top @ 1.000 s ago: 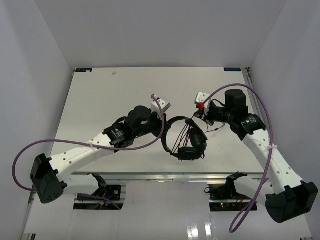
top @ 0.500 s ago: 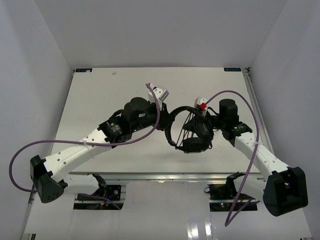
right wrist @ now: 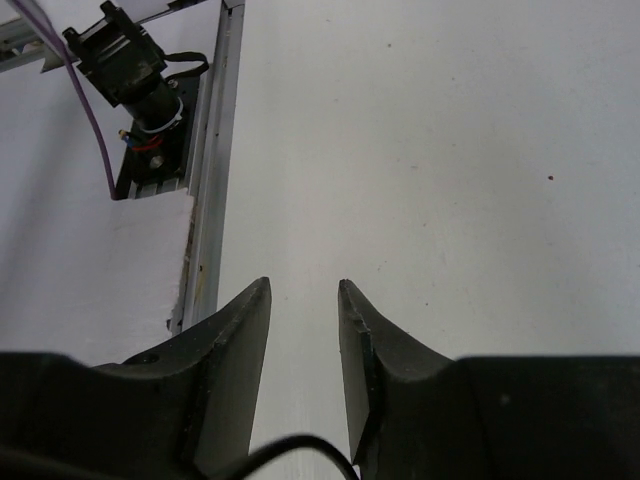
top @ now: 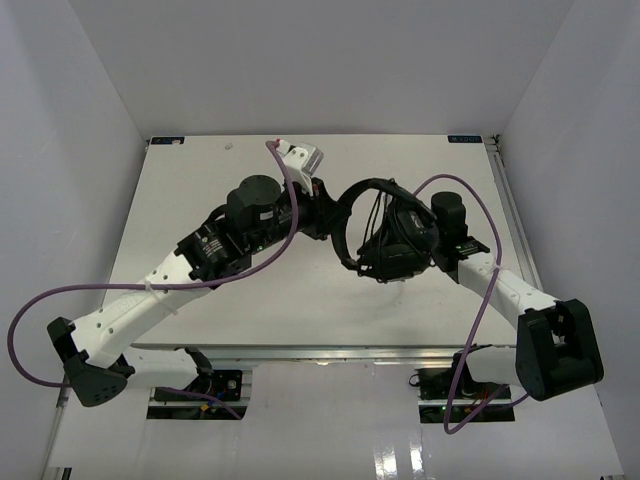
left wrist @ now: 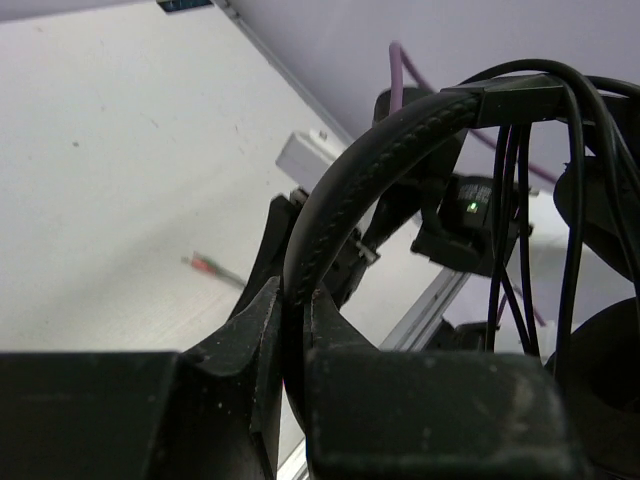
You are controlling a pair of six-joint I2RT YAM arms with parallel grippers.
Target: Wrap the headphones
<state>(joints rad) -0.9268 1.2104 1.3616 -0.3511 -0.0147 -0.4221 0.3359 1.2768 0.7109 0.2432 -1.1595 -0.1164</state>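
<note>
The black headphones [top: 385,240] hang above the middle of the table, headband arched to the far side, earcups [top: 392,262] below. The thin black cable [top: 376,215] runs in several strands from headband to earcups. My left gripper [top: 325,212] is shut on the headband's left end; in the left wrist view its jaws [left wrist: 293,290] pinch the padded headband [left wrist: 380,150], with cable strands [left wrist: 515,200] to the right. My right gripper [right wrist: 303,290] is open with nothing between its tips; a loop of cable [right wrist: 300,447] crosses the base of its fingers. In the top view it is hidden behind the earcups.
The right wrist view looks down on the bare white table [right wrist: 450,150] and its near rail [right wrist: 205,200]. A small red-tipped thing [left wrist: 205,265] lies on the table in the left wrist view. White walls close three sides; purple arm cables [top: 290,215] loop beside both arms.
The left gripper carried the headphones up. The right arm swung left and in behind the earcups. Fewer cable strands now cross the headband.
</note>
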